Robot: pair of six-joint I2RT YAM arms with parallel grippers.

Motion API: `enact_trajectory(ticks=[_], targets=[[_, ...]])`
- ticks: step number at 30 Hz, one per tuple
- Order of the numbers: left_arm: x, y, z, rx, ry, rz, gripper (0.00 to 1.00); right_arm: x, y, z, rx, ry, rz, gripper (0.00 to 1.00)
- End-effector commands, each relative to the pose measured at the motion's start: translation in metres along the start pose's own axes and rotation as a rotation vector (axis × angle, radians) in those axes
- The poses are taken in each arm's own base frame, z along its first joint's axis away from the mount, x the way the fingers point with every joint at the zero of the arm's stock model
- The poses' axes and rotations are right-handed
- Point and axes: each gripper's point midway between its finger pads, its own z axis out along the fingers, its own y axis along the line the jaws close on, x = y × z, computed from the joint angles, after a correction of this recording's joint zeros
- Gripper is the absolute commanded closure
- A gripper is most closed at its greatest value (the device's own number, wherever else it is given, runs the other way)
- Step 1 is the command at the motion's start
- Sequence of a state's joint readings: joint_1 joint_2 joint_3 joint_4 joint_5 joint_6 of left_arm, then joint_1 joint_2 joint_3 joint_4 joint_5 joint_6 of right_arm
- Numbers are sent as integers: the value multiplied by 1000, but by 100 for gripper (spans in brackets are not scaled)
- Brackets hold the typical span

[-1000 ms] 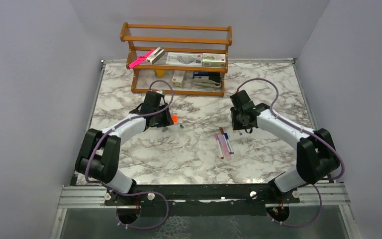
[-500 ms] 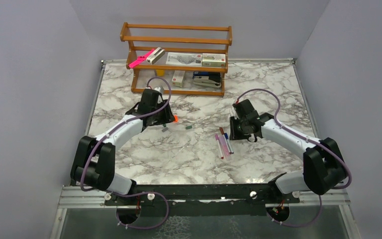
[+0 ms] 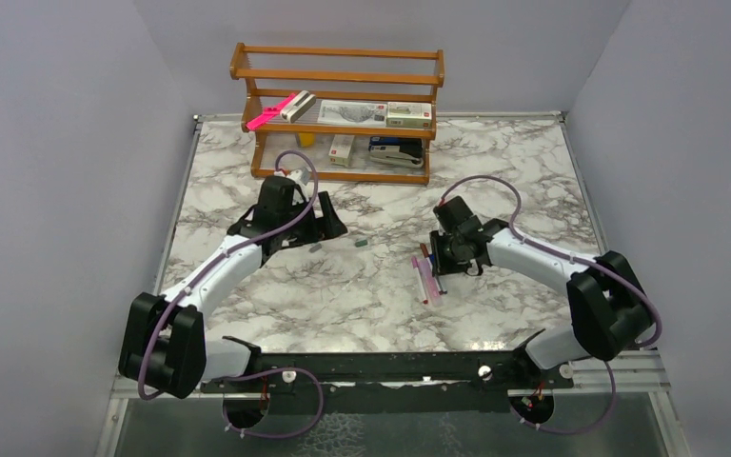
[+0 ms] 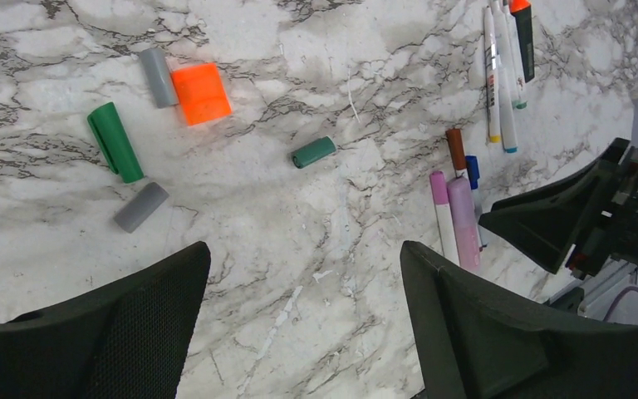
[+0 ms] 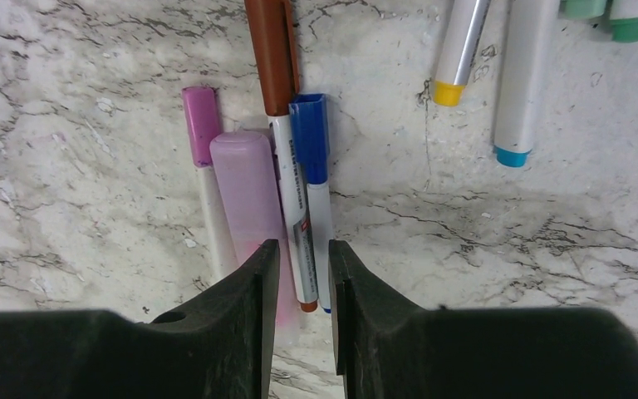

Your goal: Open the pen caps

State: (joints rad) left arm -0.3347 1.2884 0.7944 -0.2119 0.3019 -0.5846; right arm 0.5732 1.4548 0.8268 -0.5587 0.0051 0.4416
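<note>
1. Left gripper (image 4: 303,249) fingers spread wide, bare marble table (image 4: 299,274) straight under the gap, nothing lying in that lane.
2. Off to one side: green cap (image 4: 115,141), orange cap (image 4: 201,93) right beside a grey cap (image 4: 158,76), second grey cap (image 4: 140,207) apart, room between most.
3. Teal cap (image 4: 313,151) alone mid-table, clear marble all round.
4. Way tighter by the right gripper (image 5: 303,249): capped pens (image 5: 247,187) packed side by side, only a narrow slot between its fingers.
5. Uncapped pens (image 5: 525,75) just beyond, thin marble strip between both groups.
6. Wooden rack (image 3: 343,78) walling off the far side near the left arm.
</note>
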Motion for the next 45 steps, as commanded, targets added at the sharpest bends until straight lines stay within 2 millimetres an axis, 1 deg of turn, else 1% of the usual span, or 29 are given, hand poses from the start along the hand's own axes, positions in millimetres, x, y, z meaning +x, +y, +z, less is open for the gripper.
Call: enact_trajectory(ticks=[1,5,11,13,17,18,22,28,30,32,35,41,45], targets=[[7,-10,-10,54,14,-8,12,1,-5,10,69,4,4,72],[8,-14,-13,67,13,-8,12,7,-8,18,124,36,-2,75],[10,-15,-15,75,15,-7,12,11,-8,24,156,54,-9,80],[10,-16,-15,79,16,-8,12,12,-7,25,159,59,-12,85],[12,-16,-15,83,18,-11,12,13,-6,23,158,62,-9,98],[12,-17,-15,86,18,-11,12,13,-5,22,152,61,-9,99],[13,-20,-17,96,16,-12,12,10,0,10,118,38,-5,99],[14,-24,-20,110,14,-10,12,-6,11,-17,59,-22,-5,98],[15,-25,-20,111,14,-10,12,-11,14,-24,48,-39,-6,97],[15,-25,-20,111,15,-10,12,-12,16,-26,37,-41,-11,96],[17,-25,-20,110,16,-9,12,-8,16,-22,28,-32,-13,95],[20,-25,-20,108,18,-8,12,8,11,1,43,10,-8,95],[20,-26,-20,108,19,-7,12,12,10,11,46,26,-7,94]])
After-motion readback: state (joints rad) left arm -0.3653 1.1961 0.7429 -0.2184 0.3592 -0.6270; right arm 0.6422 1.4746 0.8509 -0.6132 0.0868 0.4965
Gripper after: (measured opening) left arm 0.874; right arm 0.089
